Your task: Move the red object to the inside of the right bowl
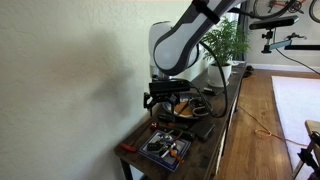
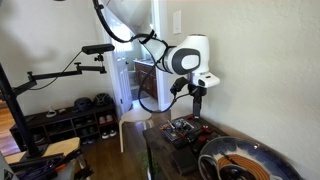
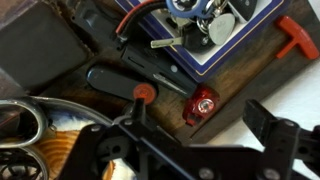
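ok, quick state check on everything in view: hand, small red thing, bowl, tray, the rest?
hand: open, empty, above the table.
small red object: lying on the table, not gripped, outside the bowl.
bowl: upright, red object not in it.
tray: flat on the table, keys and oddments inside.
red T-shaped piece: lying on the table beside the tray.
black tool: lying flat between tray and bowl.

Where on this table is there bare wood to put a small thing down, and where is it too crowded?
In the wrist view, bare wood lies between the small red object, the blue-edged tray and the red T-shaped piece. It is crowded toward the striped bowl, the black tool and the dark box.
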Controlling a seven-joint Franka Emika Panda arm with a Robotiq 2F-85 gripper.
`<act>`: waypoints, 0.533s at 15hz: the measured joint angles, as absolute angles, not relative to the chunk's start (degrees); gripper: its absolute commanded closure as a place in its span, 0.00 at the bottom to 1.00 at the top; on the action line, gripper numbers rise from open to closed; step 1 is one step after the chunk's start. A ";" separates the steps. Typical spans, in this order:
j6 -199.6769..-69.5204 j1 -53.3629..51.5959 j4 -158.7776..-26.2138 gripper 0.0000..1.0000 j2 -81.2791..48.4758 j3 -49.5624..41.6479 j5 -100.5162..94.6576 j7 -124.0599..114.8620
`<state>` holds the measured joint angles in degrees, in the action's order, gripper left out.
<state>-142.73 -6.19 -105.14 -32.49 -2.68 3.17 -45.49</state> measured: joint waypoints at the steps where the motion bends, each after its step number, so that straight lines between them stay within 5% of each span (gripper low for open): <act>1: -143.26 -6.51 -104.49 0.00 -33.41 -3.04 3.17 -46.33; 8: -145.73 -8.31 -99.27 0.00 -39.62 -5.63 3.12 -50.92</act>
